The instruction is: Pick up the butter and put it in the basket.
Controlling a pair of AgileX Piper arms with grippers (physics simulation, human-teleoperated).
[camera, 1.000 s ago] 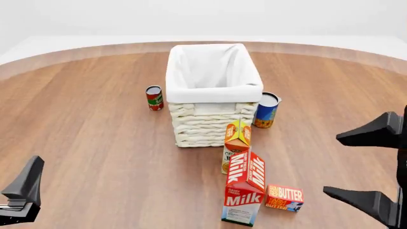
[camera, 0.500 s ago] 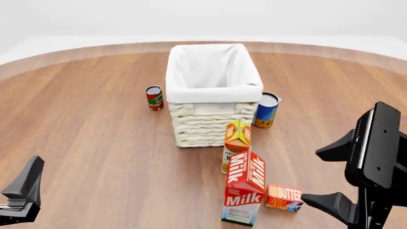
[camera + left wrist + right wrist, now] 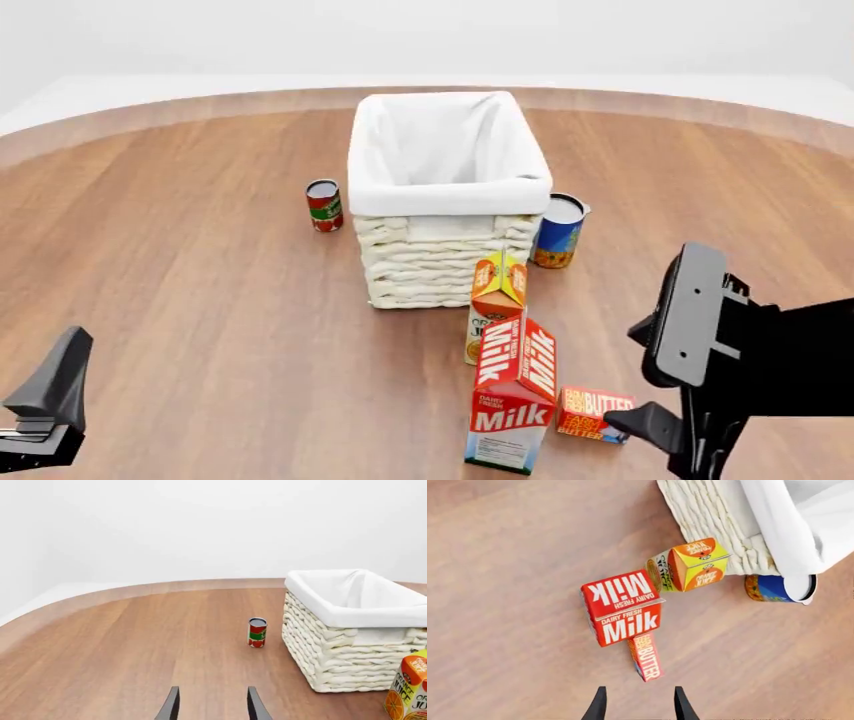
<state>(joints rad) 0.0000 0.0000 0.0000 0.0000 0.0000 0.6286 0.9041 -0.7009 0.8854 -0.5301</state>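
Butter (image 3: 646,657) lies flat on the bench just ahead of the right tool (image 3: 636,705), whose parted, empty fingers roughly straddle its long axis; it sits just beside the milk carton (image 3: 621,608). Farther off stands the basket (image 3: 447,150). The left tool (image 3: 209,706), also parted, idles well apart.

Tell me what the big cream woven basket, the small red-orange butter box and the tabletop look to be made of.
Cream-white woven basket: looks like wicker, matte, shown by its thick plaited strands; a smooth white cloth liner folds over its rim.
Small red-orange butter box: probably printed cardboard, with sharp flat faces and white lettering.
Tabletop: wood or a wood-look surface, with brown grain streaks and a soft sheen.
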